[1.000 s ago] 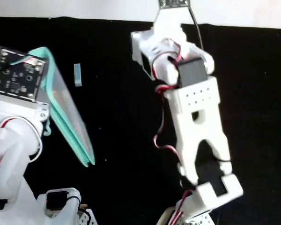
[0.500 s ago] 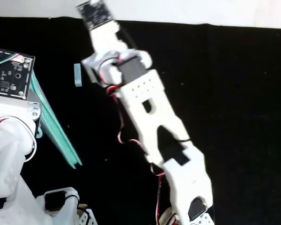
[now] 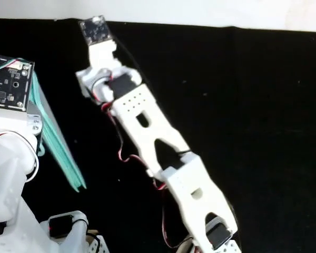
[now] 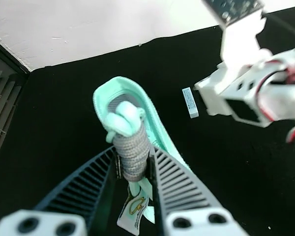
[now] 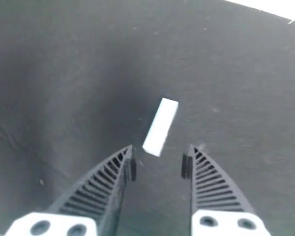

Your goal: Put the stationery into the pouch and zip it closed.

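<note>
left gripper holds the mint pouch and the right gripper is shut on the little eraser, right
No: the right gripper is open, the eraser lying free on the table, as the right wrist view shows. The left gripper does hold the pouch.

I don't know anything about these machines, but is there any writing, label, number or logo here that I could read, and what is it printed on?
No text here is legible.
On the paper tag hanging from the pouch: a printed emblem, too blurred to read.
On the small pale block lying on the table: faint marks, too small to read.
On the circuit board at the left arm's wrist: tiny white markings, unreadable.
</note>
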Robot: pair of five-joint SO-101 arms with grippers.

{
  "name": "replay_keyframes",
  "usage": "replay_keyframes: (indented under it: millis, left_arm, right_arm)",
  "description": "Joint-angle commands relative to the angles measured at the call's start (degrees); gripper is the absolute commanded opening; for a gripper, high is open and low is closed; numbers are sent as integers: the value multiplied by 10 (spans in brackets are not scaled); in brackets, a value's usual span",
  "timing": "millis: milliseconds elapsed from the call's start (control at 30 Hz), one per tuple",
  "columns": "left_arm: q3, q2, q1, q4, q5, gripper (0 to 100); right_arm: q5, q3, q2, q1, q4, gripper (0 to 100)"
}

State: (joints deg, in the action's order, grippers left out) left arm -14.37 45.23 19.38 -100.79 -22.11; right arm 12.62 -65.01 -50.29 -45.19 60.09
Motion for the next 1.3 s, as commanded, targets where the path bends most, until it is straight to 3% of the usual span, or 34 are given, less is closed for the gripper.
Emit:
replay_keyframes:
  millis: [0,467,1100,1267]
  left_arm:
    - [-19,8,7,0,5,8]
    - [-17,7,7,-1,5,8]
    - [28,7,4,-1,3,8]
    - [28,7,4,-1,3,8]
  right_arm:
    - [40,-52,-29,-22,-42,228]
    - [40,-114,-213,-22,-189,259]
    - [38,-107,-320,-11,-322,259]
    - [-34,-108,-332,-27,-334,258]
